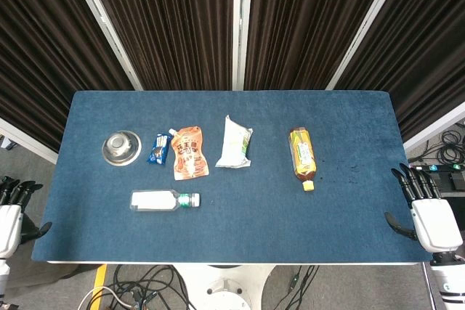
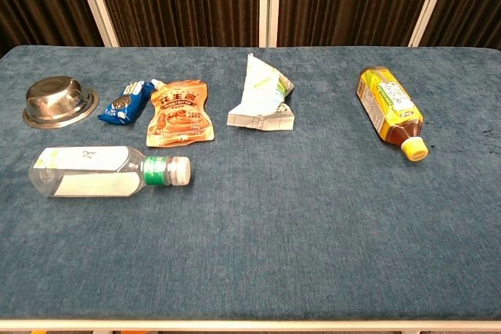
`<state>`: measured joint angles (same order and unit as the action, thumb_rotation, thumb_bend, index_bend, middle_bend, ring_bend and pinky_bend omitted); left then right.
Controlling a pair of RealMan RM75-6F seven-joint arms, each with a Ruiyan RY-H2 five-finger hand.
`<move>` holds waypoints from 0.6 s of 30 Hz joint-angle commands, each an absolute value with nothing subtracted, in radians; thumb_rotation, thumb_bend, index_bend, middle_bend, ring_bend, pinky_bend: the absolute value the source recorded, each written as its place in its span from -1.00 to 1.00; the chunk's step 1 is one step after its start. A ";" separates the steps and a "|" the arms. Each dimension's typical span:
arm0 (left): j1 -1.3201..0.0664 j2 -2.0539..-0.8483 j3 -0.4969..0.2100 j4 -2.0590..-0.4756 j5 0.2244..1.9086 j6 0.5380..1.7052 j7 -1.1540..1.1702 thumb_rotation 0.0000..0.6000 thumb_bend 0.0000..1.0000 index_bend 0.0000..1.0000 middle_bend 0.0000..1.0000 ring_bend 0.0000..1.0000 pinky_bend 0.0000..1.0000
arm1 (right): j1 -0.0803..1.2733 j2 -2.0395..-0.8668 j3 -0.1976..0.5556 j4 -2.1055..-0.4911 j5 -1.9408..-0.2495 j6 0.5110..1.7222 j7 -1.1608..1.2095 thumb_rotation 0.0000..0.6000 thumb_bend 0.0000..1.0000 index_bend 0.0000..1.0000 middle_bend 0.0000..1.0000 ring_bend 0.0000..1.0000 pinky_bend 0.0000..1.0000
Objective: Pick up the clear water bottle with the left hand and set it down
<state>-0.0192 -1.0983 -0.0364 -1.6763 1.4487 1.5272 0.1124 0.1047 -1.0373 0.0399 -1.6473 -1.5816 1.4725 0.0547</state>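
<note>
Head view shows the left hand (image 1: 11, 215) hanging off the left edge of the tabletop (image 1: 290, 215), near its front corner, holding nothing, its dark fingers (image 1: 14, 188) loosely apart and pointing toward the back. It is well apart from everything on the cloth. Toward the left edge sits a small steel bowl (image 2: 59, 101), and just in front of it the clear water bottle (image 2: 109, 172) lies on its side, roughly parallel to the front edge, with its cap (image 2: 181, 170) pointing toward the middle of the tabletop. The bottle looks empty or nearly so, so it should be light, with thin walls that give under a squeeze, and round enough to roll away from a sideways nudge. The middle of the body, over the white label, looks like the best place to take hold, the fingers wrapping from above rather than pinching the narrow neck. Behind it lie a blue snack packet (image 2: 125, 102), an orange pouch (image 2: 180, 113) and a white bag (image 2: 261, 95). Further right a tea bottle (image 2: 389, 105) lies with its yellow cap toward the front edge. Beyond the right edge the right hand (image 1: 429, 217) rests empty, fingers released and spread.
</note>
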 commanded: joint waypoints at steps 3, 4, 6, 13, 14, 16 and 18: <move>-0.018 -1.101 -0.038 -1.683 1.444 1.530 0.135 1.00 -0.72 -0.54 -0.63 -0.81 -0.82 | 0.106 -1.032 0.042 -1.647 -1.588 1.478 0.061 1.00 -0.58 -1.00 -1.00 -1.00 -1.00; -0.019 -1.101 -0.038 -1.687 1.446 1.530 0.139 1.00 -0.72 -0.54 -0.63 -0.81 -0.82 | 0.105 -1.030 0.042 -1.645 -1.589 1.481 0.065 1.00 -0.58 -1.00 -1.00 -1.00 -1.00; -0.020 -1.100 -0.039 -1.693 1.451 1.532 0.142 1.00 -0.72 -0.54 -0.63 -0.81 -0.82 | 0.102 -1.028 0.043 -1.643 -1.590 1.490 0.070 1.00 -0.58 -1.00 -1.00 -1.00 -1.00; -0.090 -1.097 -0.058 -1.713 1.501 1.470 0.153 1.00 -0.72 -0.54 -0.63 -0.81 -0.82 | 0.100 -1.011 0.052 -1.646 -1.602 1.515 0.069 1.00 -0.58 -1.00 -1.00 -1.00 -1.00; -0.108 -1.098 -0.062 -1.716 1.508 1.451 0.152 1.00 -0.72 -0.54 -0.63 -0.81 -0.82 | 0.102 -1.008 0.053 -1.648 -1.602 1.513 0.068 1.00 -0.58 -1.00 -1.00 -1.00 -1.00; -0.153 -1.101 -0.070 -1.727 1.516 1.392 0.154 1.00 -0.72 -0.54 -0.63 -0.82 -0.81 | 0.107 -1.005 0.056 -1.652 -1.603 1.509 0.069 1.00 -0.58 -1.00 -1.00 -1.00 -1.00; -0.195 -1.109 -0.075 -1.736 1.518 1.333 0.154 1.00 -0.72 -0.54 -0.63 -0.82 -0.82 | 0.111 -1.003 0.058 -1.653 -1.604 1.506 0.069 1.00 -0.58 -1.00 -1.00 -1.00 -1.00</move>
